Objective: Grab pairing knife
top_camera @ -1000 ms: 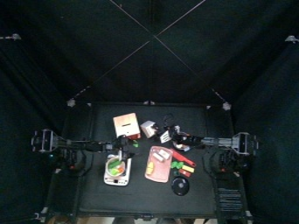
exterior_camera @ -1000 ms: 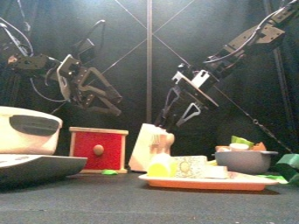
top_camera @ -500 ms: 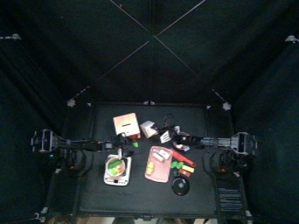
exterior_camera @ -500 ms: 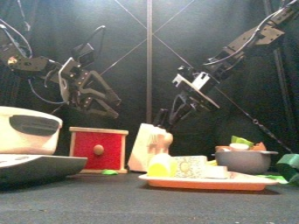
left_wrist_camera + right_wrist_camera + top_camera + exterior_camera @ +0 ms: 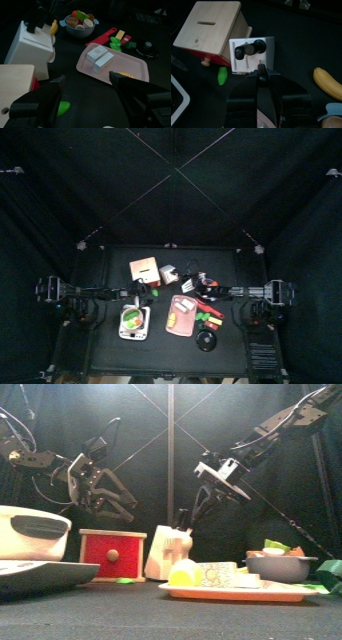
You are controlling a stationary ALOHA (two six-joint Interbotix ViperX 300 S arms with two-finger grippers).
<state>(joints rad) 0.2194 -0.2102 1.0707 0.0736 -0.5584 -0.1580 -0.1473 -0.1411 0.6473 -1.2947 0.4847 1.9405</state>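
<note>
The white knife block [image 5: 168, 552] stands at mid-table, with black handles sticking out of its top [image 5: 251, 49]; it also shows in the top view [image 5: 170, 276]. My right gripper [image 5: 214, 481] hangs above and a little right of the block. In the right wrist view its jaws are closed together [image 5: 261, 76] on a thin dark-handled paring knife [image 5: 260, 70], still in the block's slot. My left gripper [image 5: 91, 484] hangs open and empty at the left, above the wooden box; its jaws stand wide apart in the left wrist view [image 5: 90, 87].
A wooden box with a red front [image 5: 112, 554] stands left of the block. A pink tray [image 5: 234, 592] with blocks lies in front, with a grey bowl of vegetables [image 5: 281, 564] to its right. A white appliance [image 5: 34, 534] is at far left. A banana [image 5: 328, 83] lies near the block.
My right gripper has moved a little at the knife block, jaws now closed. The left arm has barely moved.
</note>
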